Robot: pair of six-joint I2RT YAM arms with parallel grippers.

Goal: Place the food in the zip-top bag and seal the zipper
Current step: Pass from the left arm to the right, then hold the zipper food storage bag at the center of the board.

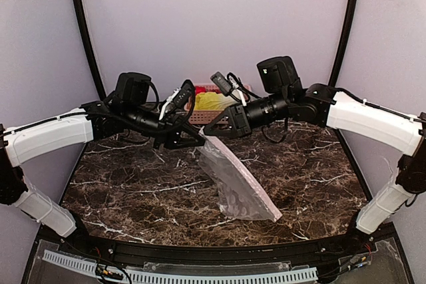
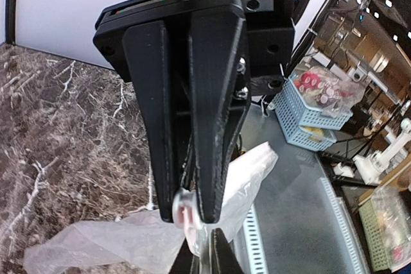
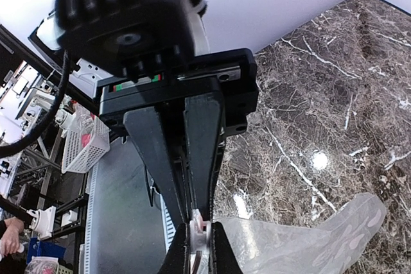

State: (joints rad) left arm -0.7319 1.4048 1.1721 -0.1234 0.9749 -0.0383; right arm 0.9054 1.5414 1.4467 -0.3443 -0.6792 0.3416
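At the left of the top view, the left claw [image 1: 200, 142] is held level above the counter [image 1: 133, 184]. In its wrist view the fingers are pressed together with a fold of clear film pinched at their tips. Just right of it, the zip-top bag [image 1: 241, 183] is hung from its raised corner and slopes down to the right, its lower end hanging free above the counter. It looks flat and empty. The right claw [image 1: 207, 132] meets the left almost tip to tip and is likewise clamped on the bag's upper edge. Whether one layer or both are caught cannot be told, and the zipper cannot be made out clearly. Behind the claws, the food [image 1: 210, 102] is seen in a pink basket [image 1: 200, 117], not yet bagged. The step in hand is judged to be opening the mouth. It would be done well if each claw were kept on a separate lip and the two were drawn apart slowly and evenly. The film should be kept taut but not stretched, so that neither lip is slipped or torn. The bag's lower end should be left hanging free above the counter.
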